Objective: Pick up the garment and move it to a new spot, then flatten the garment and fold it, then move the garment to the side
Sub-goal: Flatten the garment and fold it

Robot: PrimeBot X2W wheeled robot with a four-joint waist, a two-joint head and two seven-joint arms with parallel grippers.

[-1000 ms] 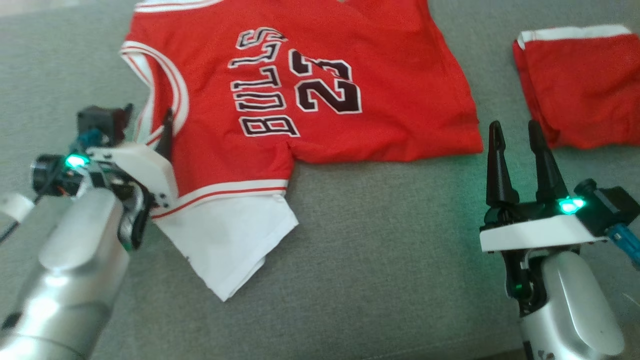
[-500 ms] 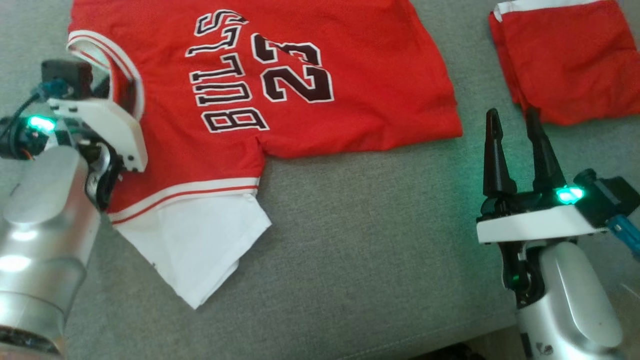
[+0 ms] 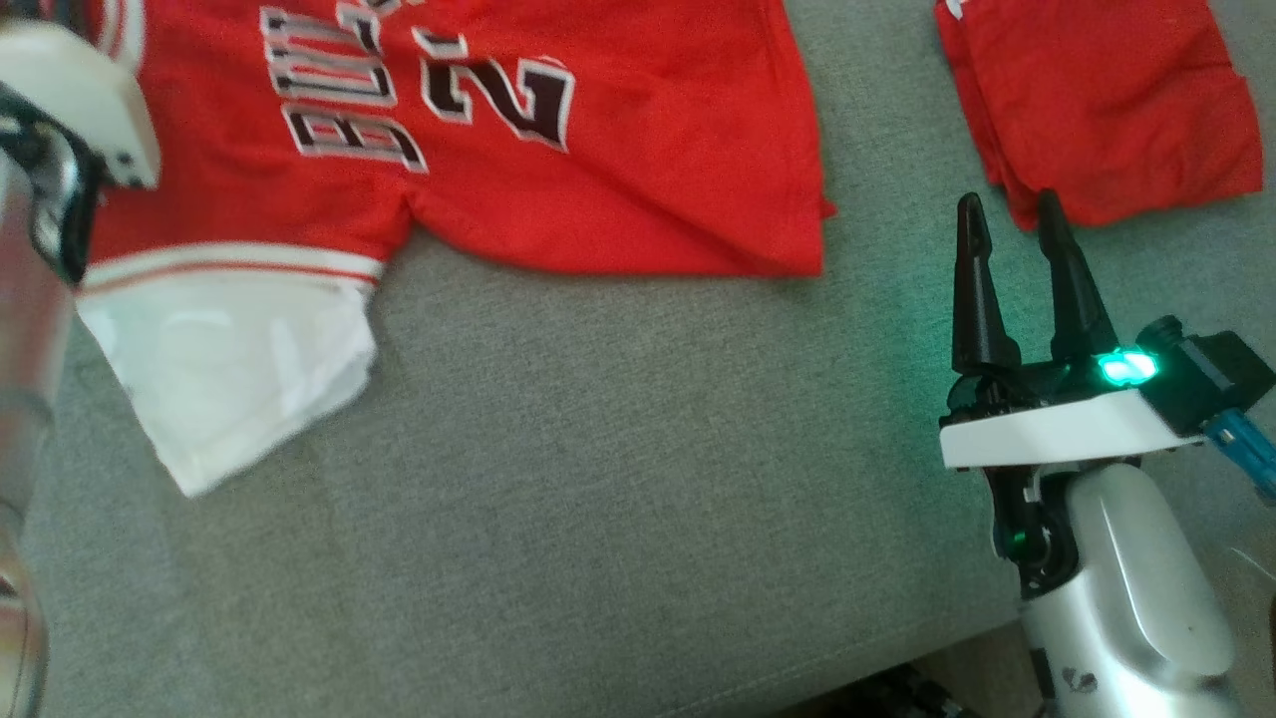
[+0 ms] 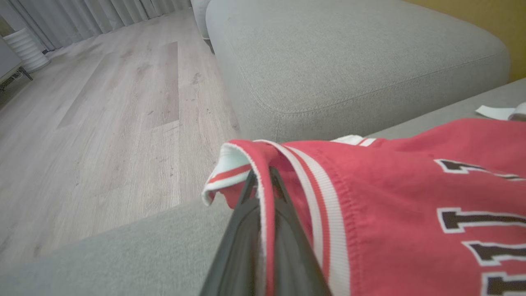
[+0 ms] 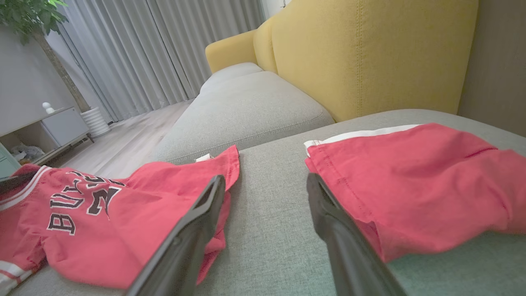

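Jersey (image 3: 618, 150) on the sofa (image 3: 598, 479), left claw (image 4: 261, 174) pinching its striped trim.
It lies mostly flat on the grey seat with its long axis across the head view: hem to the robot's right, shoulders to its left, white sleeve toward the robot. The left wrist view gives the grip itself, the fingers closed on the red-and-white trim and that edge raised, wood floor (image 4: 102, 123) beyond. The head view gives the right claw (image 3: 1007, 209), open and empty, its tips near the red shorts (image 3: 1107, 110).

A home living room: grey sofa (image 5: 246, 107), long curtains (image 5: 156, 53), wood floor (image 4: 102, 102), potted plant (image 5: 28, 16).
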